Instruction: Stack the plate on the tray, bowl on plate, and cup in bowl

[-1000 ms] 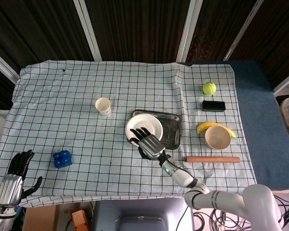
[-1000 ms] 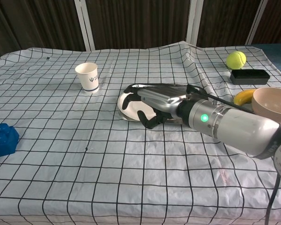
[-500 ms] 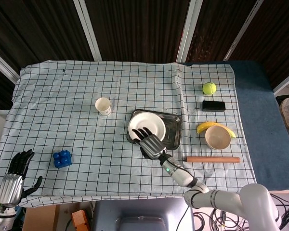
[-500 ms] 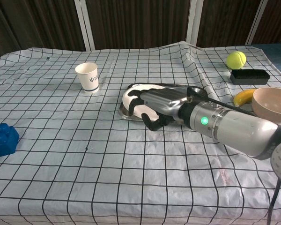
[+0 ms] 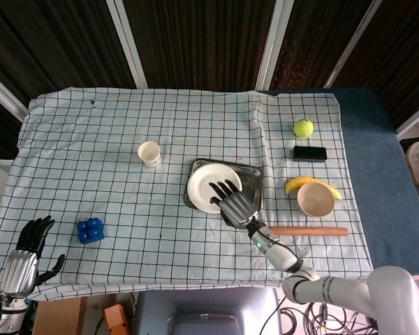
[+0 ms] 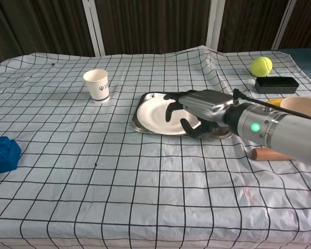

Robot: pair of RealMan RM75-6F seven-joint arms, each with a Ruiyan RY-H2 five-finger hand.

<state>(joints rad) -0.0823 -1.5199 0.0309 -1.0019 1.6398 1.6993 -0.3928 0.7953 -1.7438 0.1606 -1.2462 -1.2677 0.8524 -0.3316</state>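
The white plate [image 5: 206,185] [image 6: 153,111] lies flat on the left part of the metal tray [image 5: 252,183] [image 6: 138,126] at mid-table. My right hand [image 5: 236,204] [image 6: 202,106] is over the plate's near right rim. Its fingers spread out across the plate, its thumb is by the rim, and nothing is lifted. The beige bowl [image 5: 315,199] [image 6: 303,106] stands to the right of the tray. The paper cup [image 5: 149,153] [image 6: 97,84] stands upright to the tray's far left. My left hand [image 5: 28,251] hangs off the table's near left corner, fingers apart and empty.
A banana [image 5: 297,183] lies against the bowl, and a wooden stick [image 5: 309,231] [image 6: 267,154] lies just in front of it. A tennis ball [image 5: 303,128] [image 6: 261,66] and a black box [image 5: 309,153] [image 6: 276,84] are at far right. A blue block [image 5: 90,229] [image 6: 2,154] sits near left.
The plate moved right off the tray's left edge and settled flat in the tray. My right hand then slid right along its rim. The left hand stayed put.
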